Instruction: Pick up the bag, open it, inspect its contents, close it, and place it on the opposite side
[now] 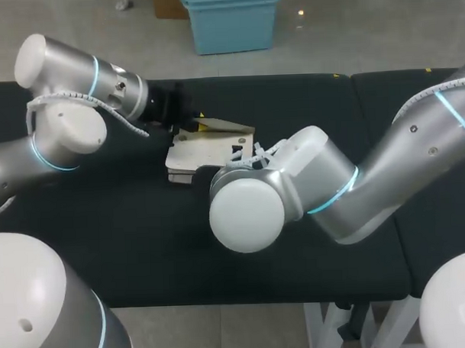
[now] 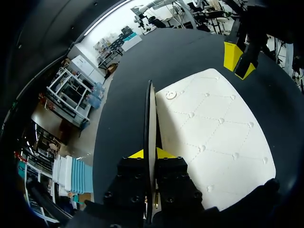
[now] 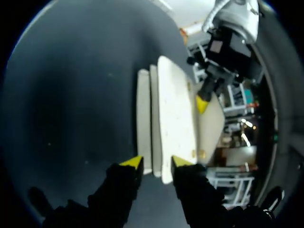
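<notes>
Two grippers engaged | white bag (image 1: 205, 153) flat on the bench (image 1: 105, 247), near its middle | left gripper (image 2: 151, 154) clamped on the bag's raised flap (image 2: 151, 118) | right gripper (image 3: 156, 162) narrowly parted, bag's opposite end between its fingers

the left arm (image 1: 63, 142) comes in over the tabletop's left edge, elbow bent, wrist tilted halfway down and pointing toward the middle. its claw, the left claw (image 2: 151, 153), is clamped on the thin raised flap of the bag (image 1: 205, 148). the right arm (image 1: 385, 169) slants in from the right edge, wrist folded toward the middle. the right claw (image 3: 154, 162) has its fingers apart, astride the bag's end.
</notes>
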Robot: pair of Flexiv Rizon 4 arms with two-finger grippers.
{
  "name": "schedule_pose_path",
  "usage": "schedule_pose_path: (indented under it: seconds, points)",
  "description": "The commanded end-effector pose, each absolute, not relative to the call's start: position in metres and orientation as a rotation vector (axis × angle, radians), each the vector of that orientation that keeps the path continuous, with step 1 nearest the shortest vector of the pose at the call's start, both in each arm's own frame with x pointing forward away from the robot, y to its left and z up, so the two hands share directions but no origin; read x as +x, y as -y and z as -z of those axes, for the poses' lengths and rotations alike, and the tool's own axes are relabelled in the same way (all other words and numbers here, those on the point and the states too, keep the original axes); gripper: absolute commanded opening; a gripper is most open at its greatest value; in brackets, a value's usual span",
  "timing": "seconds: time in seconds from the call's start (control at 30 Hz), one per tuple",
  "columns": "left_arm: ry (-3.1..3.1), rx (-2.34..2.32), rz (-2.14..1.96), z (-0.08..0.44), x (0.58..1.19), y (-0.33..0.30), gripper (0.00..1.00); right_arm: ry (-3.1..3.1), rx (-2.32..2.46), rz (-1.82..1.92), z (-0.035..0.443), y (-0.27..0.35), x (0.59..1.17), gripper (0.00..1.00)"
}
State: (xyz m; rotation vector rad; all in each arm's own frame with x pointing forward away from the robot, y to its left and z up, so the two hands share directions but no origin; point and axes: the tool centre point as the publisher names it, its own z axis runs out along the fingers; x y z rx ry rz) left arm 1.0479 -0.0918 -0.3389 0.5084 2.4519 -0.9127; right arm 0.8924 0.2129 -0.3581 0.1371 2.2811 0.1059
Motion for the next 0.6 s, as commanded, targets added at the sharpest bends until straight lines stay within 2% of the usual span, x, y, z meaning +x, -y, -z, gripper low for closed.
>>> schedule_pose_path:
  seconds: [0.03,0.37,0.6]
  points:
    - [-2.446,0.523,0.919,0.340,1.044,0.090,0.00,-2.264,0.149,-0.096,0.362,-0.219,0.895,0.45]
    - [-2.454,0.547,0.913,0.342,1.039,0.088,0.00,-2.241,0.155,-0.105,0.365,-0.219,0.908,0.40]
    - [-2.453,0.559,0.919,0.343,1.037,0.087,0.00,-2.242,0.167,-0.097,0.369,-0.217,0.914,0.28]
